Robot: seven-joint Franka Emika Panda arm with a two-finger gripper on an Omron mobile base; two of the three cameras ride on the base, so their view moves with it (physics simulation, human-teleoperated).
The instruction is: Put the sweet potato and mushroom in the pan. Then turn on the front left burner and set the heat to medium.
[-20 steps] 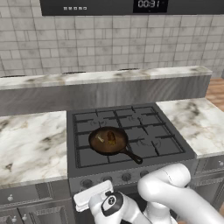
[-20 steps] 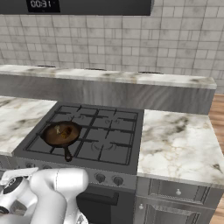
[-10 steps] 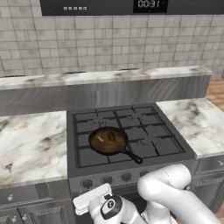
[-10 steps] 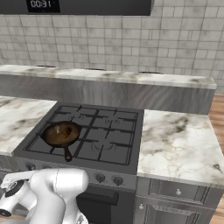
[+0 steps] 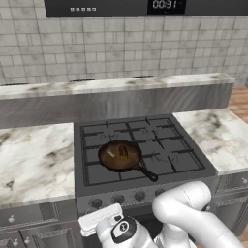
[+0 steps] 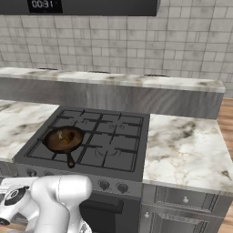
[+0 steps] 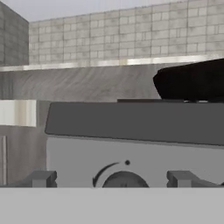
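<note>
The dark pan (image 5: 107,161) sits on the grate over the front left burner (image 5: 94,172), its handle pointing to the front right. Inside it lie the reddish-brown sweet potato (image 5: 124,153) and, to its left, the small pale mushroom (image 5: 112,153); both also show in the pan (image 6: 53,142) from the right. My gripper (image 7: 111,178) is open and holds nothing, low in front of the stove's control panel. A round knob (image 7: 124,180) stands straight ahead between the two fingertips (image 7: 41,178), not touched. The pan's dark side (image 7: 192,81) looms at the upper right.
A row of knobs (image 6: 104,184) runs along the stove's front panel. Marble counters flank the stove on the left (image 5: 34,155) and right (image 5: 218,135). A raised ledge (image 5: 116,87) and a tiled wall close the back. My white arm (image 5: 184,208) bends low before the oven.
My hand has sunk very slightly in front of the knobs. The pan and the food in it have not moved.
</note>
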